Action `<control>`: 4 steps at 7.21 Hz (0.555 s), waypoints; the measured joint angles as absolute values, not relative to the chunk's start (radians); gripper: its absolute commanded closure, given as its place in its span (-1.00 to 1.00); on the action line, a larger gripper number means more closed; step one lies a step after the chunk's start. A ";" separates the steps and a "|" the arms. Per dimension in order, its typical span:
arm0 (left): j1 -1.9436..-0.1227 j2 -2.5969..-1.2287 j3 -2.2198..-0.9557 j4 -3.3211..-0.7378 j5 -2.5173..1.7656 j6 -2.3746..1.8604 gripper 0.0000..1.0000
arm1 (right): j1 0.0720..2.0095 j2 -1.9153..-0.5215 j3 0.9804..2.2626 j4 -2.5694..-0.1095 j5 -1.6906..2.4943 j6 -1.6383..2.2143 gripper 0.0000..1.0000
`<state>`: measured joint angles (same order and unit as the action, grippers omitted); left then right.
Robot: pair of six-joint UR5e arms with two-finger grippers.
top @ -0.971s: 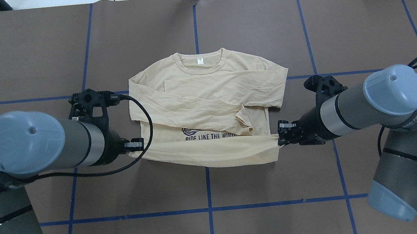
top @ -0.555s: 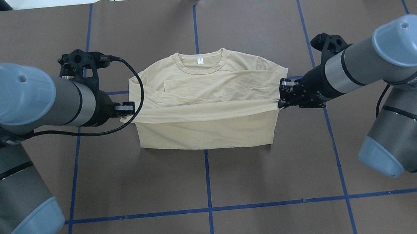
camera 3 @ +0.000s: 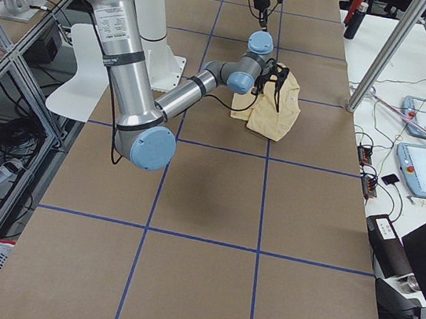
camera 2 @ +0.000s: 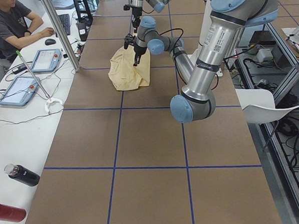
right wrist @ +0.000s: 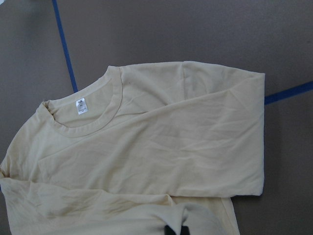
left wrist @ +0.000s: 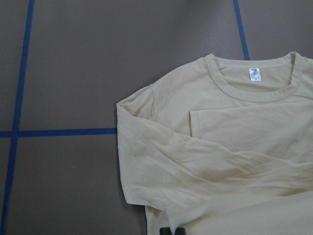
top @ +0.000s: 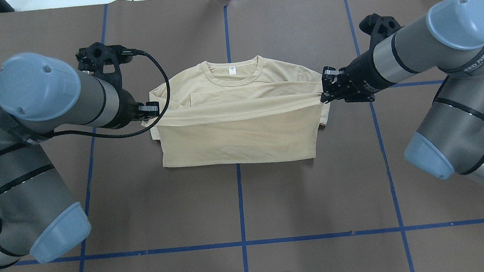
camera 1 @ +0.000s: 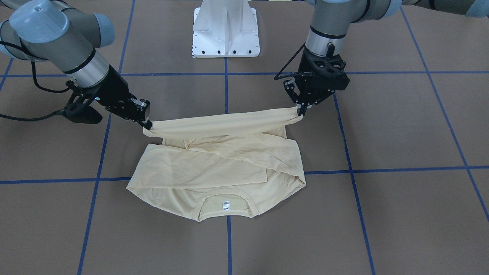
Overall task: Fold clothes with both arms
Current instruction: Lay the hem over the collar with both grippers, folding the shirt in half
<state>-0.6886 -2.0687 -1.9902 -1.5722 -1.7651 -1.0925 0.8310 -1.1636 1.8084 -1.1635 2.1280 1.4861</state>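
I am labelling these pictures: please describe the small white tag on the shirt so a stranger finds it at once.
On the brown table crossed by blue tape lies one cream shirt. In the overhead view its top edge holds the round collar. The tag is the small white rectangle inside that collar, the only white mark on the cloth.

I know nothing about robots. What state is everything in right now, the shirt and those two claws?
T-shirt: sleeves folded across the chest, lower half doubled up toward the neck.
hem: lifted, stretched taut between both grippers.
left gripper: shut on one hem corner.
right gripper: shut on the other hem corner.
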 measured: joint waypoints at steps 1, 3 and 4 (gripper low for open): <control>-0.698 -2.076 -1.976 -1.577 -1.765 -1.087 1.00 | 0.845 -1.141 1.779 -1.162 2.128 1.482 1.00; -0.703 -2.108 -1.918 -1.600 -1.765 -1.086 1.00 | 0.877 -1.119 1.746 -1.161 2.129 1.466 1.00; -0.704 -2.117 -1.886 -1.622 -1.764 -1.086 1.00 | 0.884 -1.106 1.725 -1.160 2.129 1.461 1.00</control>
